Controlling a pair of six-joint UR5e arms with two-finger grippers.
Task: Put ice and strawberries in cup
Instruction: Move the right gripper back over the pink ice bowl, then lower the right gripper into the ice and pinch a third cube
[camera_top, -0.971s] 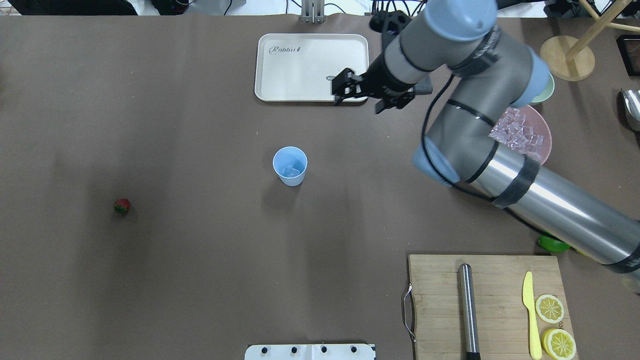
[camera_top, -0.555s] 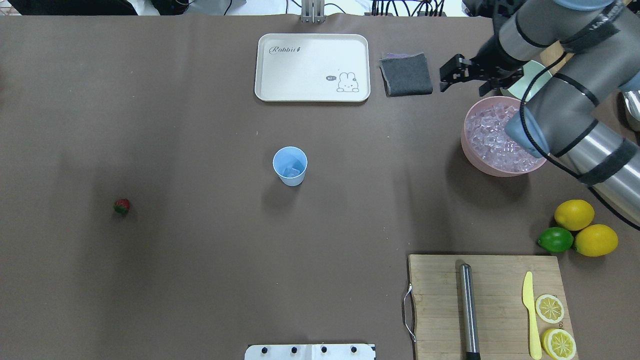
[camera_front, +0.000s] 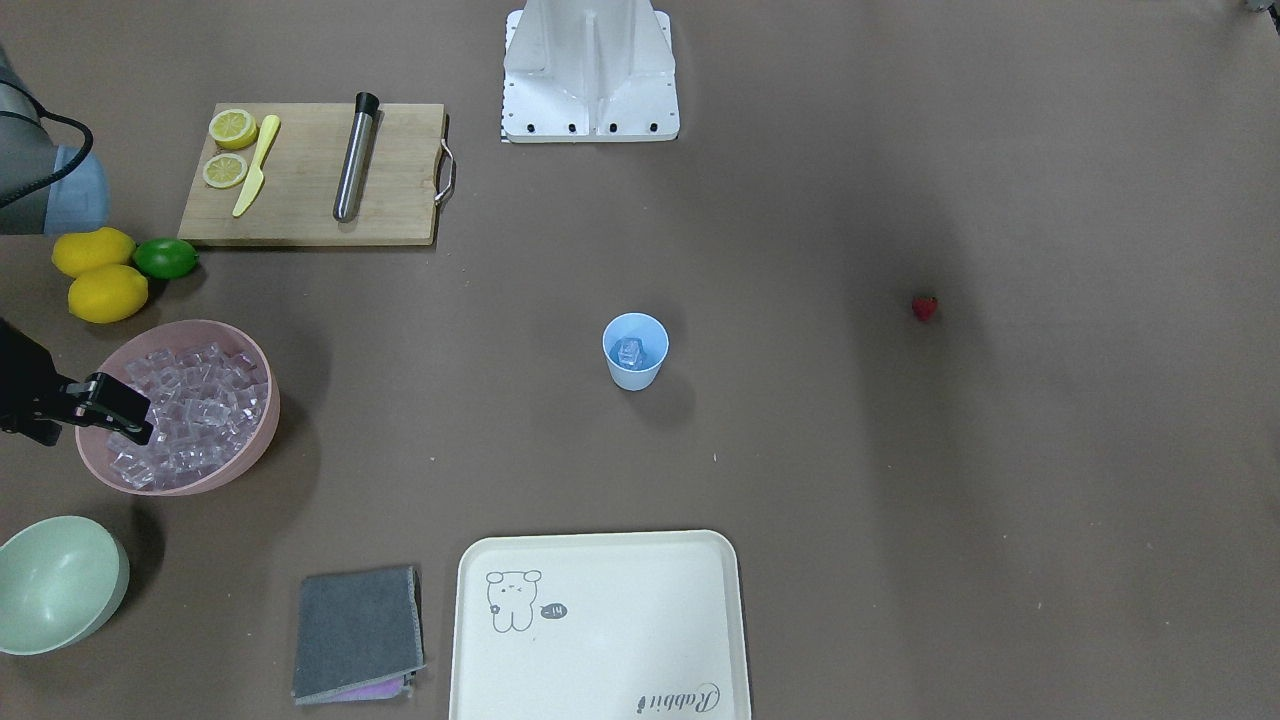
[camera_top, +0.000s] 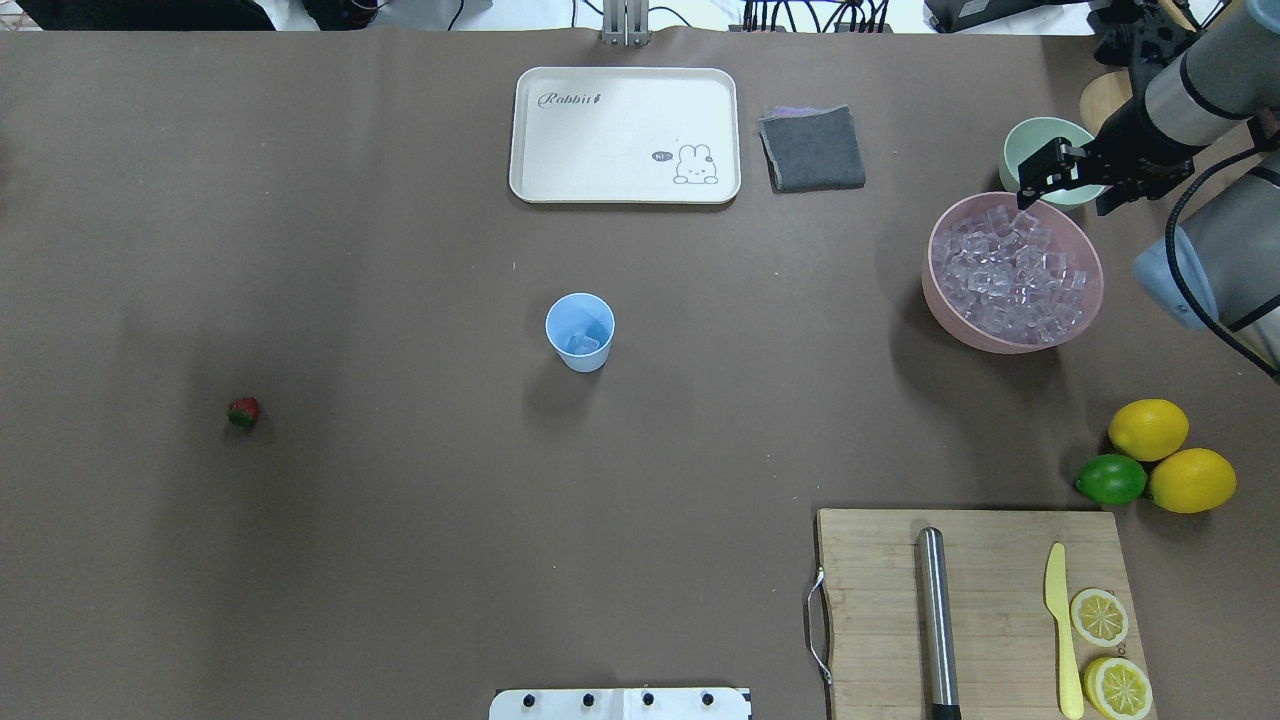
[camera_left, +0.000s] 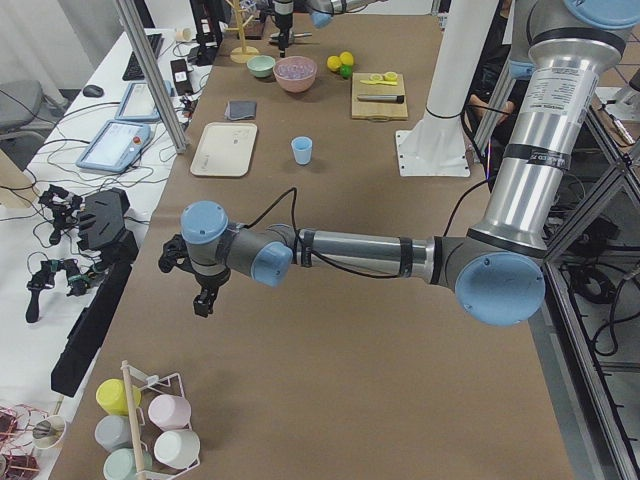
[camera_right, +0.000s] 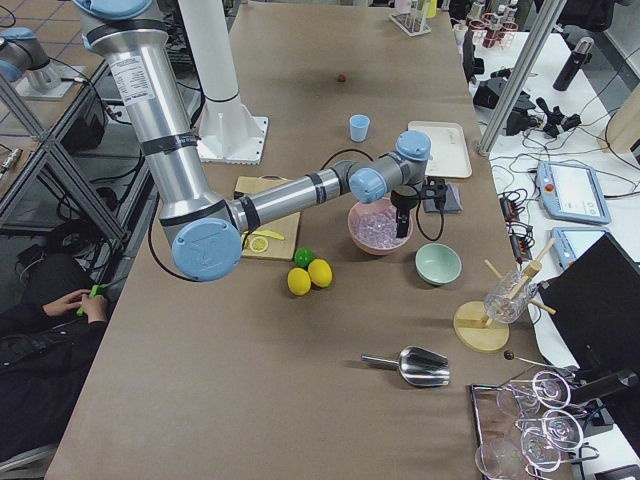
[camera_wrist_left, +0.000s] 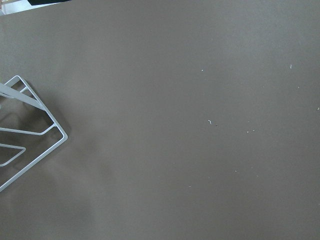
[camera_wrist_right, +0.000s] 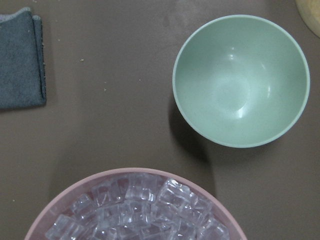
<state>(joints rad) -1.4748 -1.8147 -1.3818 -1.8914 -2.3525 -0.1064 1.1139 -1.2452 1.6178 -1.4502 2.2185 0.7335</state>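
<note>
Far to the left, past the overhead view's edge, our left gripper (camera_left: 203, 298) hung over bare brown table (camera_top: 400, 550); we could not tell how its jaws stood. Next lay the tiny red strawberry (camera_top: 243, 412), alone and well apart from the small light-blue plastic cup (camera_top: 580, 330) at mid-table, which held at least one clear cube. Rightward, glassy ice cubes (camera_top: 1015, 270) filled the large pink bowl (camera_top: 950, 322). Our right gripper (camera_top: 1035, 172) hovered at its far rim, near the pale green bowl (camera_top: 1025, 138), jaws seemingly parted and empty. We judged that a slick cube could squirt from the pads, a descent here could strike the rim, and the berry could roll when pinched. The cup stood upright, long axis vertical, mouth up; the strawberry was too small for us to read its tip.
</note>
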